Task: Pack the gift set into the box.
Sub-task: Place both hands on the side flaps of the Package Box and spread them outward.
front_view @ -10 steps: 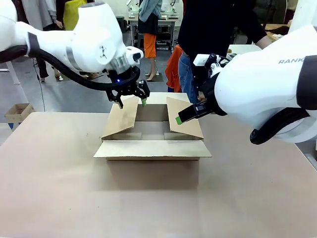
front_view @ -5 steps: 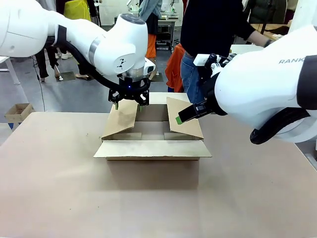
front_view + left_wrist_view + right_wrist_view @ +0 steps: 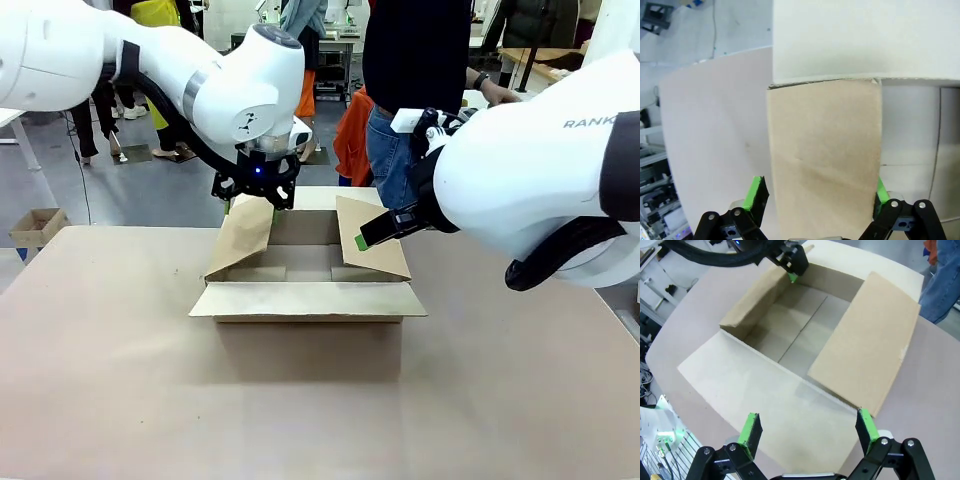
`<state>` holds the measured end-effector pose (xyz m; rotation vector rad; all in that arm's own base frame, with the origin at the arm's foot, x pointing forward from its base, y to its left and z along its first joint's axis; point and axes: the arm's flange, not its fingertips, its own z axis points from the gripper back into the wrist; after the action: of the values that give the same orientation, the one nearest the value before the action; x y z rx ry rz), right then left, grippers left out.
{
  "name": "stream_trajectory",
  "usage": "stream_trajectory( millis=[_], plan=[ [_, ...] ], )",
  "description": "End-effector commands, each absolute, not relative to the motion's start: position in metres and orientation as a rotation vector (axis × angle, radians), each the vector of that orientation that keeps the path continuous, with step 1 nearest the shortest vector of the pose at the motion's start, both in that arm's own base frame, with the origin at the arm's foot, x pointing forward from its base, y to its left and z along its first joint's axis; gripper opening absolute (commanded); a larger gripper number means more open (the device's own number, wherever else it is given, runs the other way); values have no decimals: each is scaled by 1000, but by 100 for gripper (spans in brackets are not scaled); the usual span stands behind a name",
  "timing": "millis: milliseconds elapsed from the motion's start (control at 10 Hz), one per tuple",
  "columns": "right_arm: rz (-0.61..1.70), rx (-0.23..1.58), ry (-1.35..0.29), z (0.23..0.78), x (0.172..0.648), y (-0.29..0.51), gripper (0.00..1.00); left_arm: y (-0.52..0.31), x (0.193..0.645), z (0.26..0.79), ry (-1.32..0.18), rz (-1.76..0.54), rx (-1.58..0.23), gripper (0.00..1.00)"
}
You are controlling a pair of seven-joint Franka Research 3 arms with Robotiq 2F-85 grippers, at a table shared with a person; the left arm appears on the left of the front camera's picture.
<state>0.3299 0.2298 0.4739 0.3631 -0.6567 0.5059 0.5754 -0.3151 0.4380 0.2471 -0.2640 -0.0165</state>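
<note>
Left wrist view: straddling left flap of large brown corrugated cardboard box w/ left gripper spread wide, prob to fold it back; right gripper released too.

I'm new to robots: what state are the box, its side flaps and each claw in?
box: top open, near flap folded out flat.
left flap: raised, leaning inward.
right flap: tilted inward.
left gripper: open, straddling the left flap's top edge.
right gripper: open, by the right flap.
</note>
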Motion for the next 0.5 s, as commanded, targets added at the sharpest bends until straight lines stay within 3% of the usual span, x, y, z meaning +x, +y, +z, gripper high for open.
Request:
stream_trajectory(
  millis=[0,400],
  plan=[
    [487,366,-643,478,329,229,100,-293,558,449,-321,17,306,100],
    [487,366,-643,478,329,229,100,-239,548,476,-357,116,200,100]
  ],
)
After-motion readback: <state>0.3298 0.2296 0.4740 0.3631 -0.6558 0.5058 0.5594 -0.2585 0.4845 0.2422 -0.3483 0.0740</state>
